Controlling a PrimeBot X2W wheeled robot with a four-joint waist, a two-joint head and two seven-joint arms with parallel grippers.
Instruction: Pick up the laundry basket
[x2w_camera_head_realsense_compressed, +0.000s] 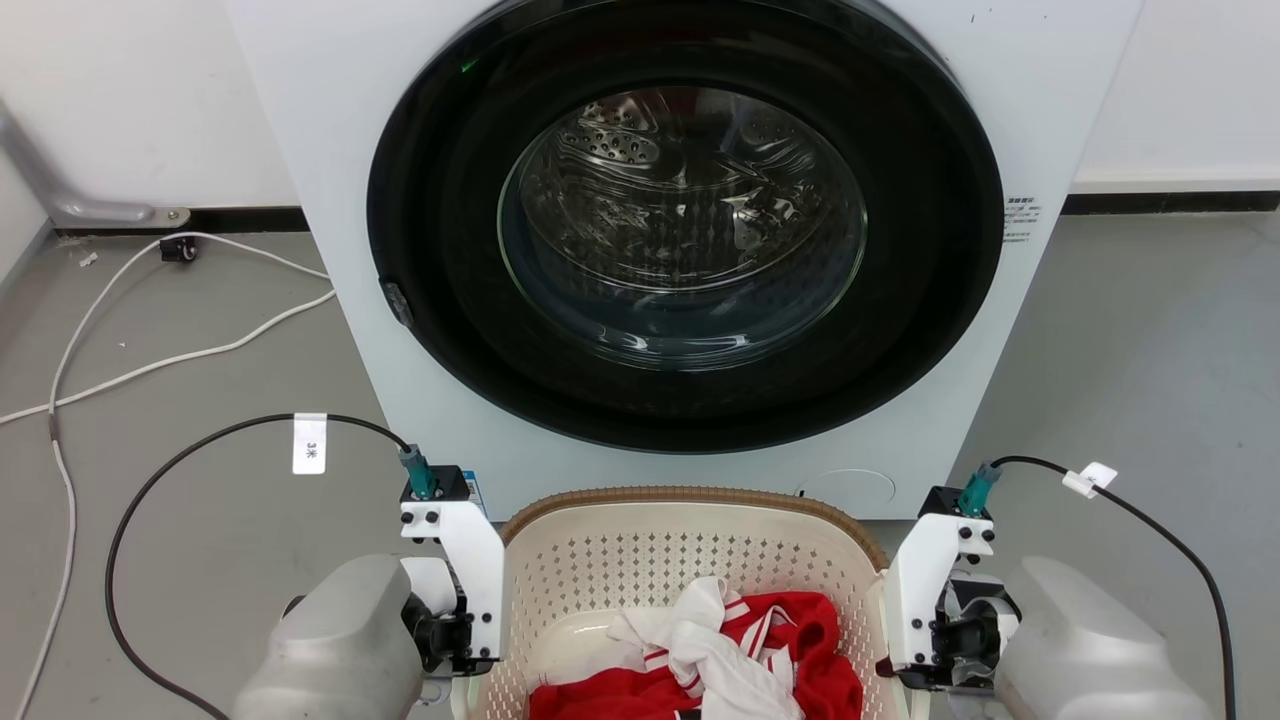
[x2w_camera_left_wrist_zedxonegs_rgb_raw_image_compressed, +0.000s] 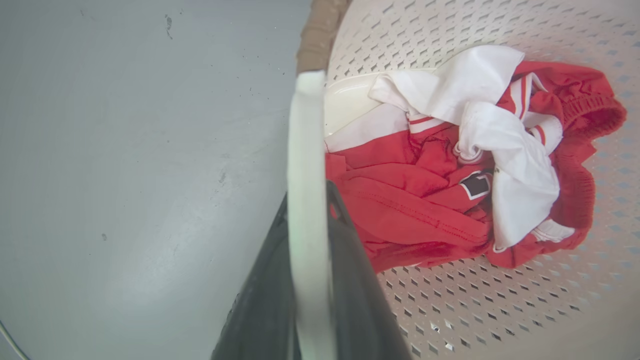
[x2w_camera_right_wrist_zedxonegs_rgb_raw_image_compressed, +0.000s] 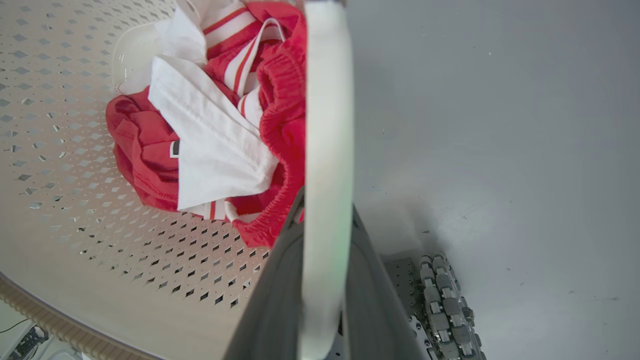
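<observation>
Jaws of left gripper (x2w_camera_left_wrist_zedxonegs_rgb_raw_image_compressed: 307, 195) and right gripper (x2w_camera_right_wrist_zedxonegs_rgb_raw_image_compressed: 326, 202) clamp the laundry basket's (x2w_camera_head_realsense_compressed: 640, 560) white handles (x2w_camera_left_wrist_zedxonegs_rgb_raw_image_compressed: 306, 125). Stiff, light plastic, probably; lift evenly

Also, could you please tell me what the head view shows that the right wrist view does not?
Head view: the washer with its round door, and cables on the floor. Right wrist view: a roller wheel on the floor, and a white handle between the right gripper's fingers. Both: the basket and the red and white clothes inside it.
</observation>
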